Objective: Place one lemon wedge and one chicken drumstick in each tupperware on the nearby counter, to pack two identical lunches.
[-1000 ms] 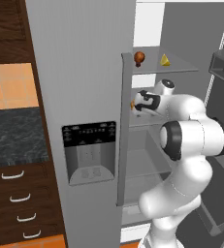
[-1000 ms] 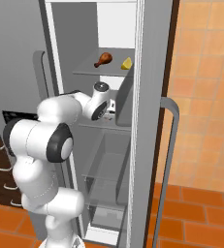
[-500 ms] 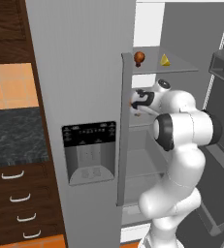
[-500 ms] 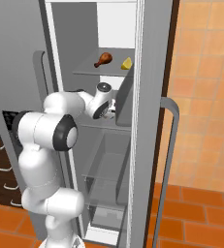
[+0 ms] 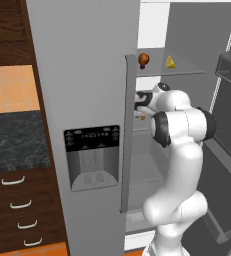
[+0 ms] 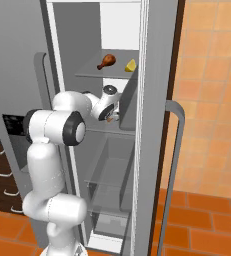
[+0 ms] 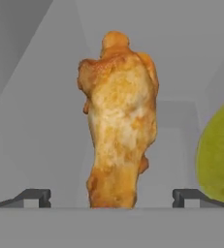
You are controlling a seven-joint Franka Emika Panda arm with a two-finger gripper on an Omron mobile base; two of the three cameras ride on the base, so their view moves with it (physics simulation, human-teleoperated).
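My gripper (image 7: 111,196) is open inside the fridge, its two fingertips on either side of the lower end of a golden chicken drumstick (image 7: 118,126) on the middle shelf. A lemon wedge (image 7: 220,155) lies just right of it. From the base, the hand (image 5: 139,103) sits at the middle shelf beside a bit of orange drumstick (image 5: 143,118). On the shelf above rest a second drumstick (image 5: 143,59) and a second lemon wedge (image 5: 171,62), also seen as drumstick (image 6: 106,61) and wedge (image 6: 131,65). The counter (image 5: 17,140) is at the left. The tupperware is out of view.
The closed grey fridge door with a dispenser (image 5: 92,157) stands left of the opening. The open right door (image 6: 157,125) with its curved handle (image 6: 174,150) flanks the arm. Glass shelves and bins fill the lower fridge (image 6: 109,175). Dark drawers (image 5: 17,210) sit under the counter.
The hand has pushed further left and deeper along the middle shelf toward the drumstick, and the elbow has swung in behind it. The jaws stay wide.
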